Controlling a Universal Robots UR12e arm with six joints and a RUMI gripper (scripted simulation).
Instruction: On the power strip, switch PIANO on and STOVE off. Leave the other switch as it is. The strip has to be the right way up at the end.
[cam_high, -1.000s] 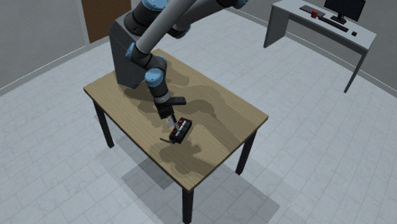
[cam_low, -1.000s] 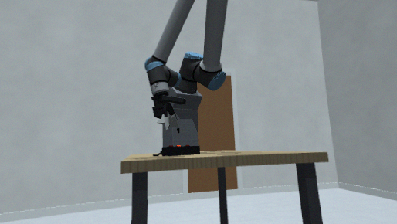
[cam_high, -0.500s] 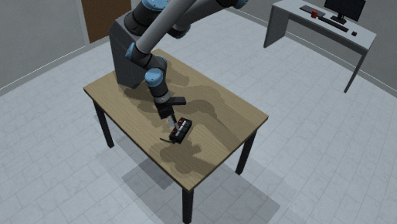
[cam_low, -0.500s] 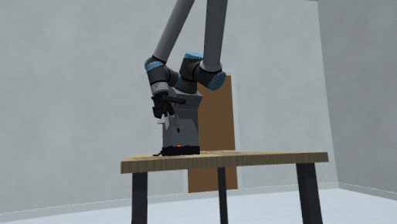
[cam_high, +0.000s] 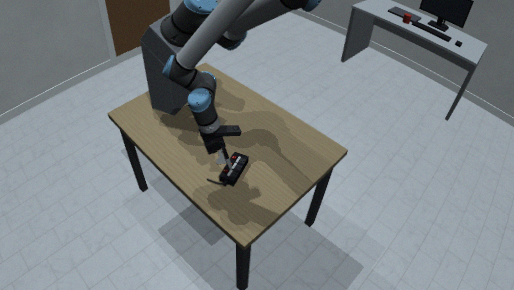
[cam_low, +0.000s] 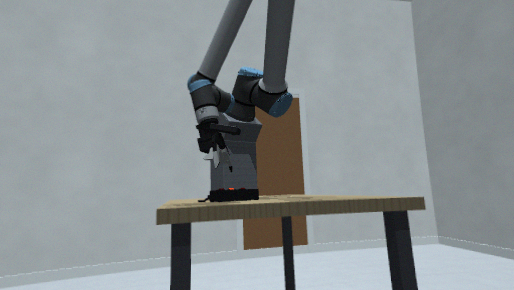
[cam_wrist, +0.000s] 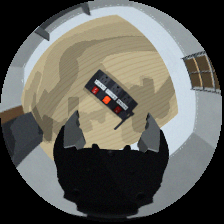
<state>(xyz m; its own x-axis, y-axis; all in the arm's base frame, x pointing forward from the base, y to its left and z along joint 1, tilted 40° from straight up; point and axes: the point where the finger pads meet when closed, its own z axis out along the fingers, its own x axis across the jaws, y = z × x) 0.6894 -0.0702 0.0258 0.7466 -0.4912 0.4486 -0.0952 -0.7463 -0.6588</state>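
Power strip (cam_high: 234, 169): black, lying flat and switch side up on the wooden table (cam_high: 305, 145), near the middle of the top, angled to the table edges; short cord stub at its near-left end.
Switches (cam_wrist: 106, 99): three in a row with white labels; middle one glowing brighter orange-red than the outer two; label text too small to read.
Gripper (cam_low: 218, 159): hanging above the strip, well apart from it, pointing down; fingers spread wide, nothing between them.
Arm (cam_high: 202, 97): reaching down from the grey pedestal (cam_high: 157, 75) at the far-left table edge.
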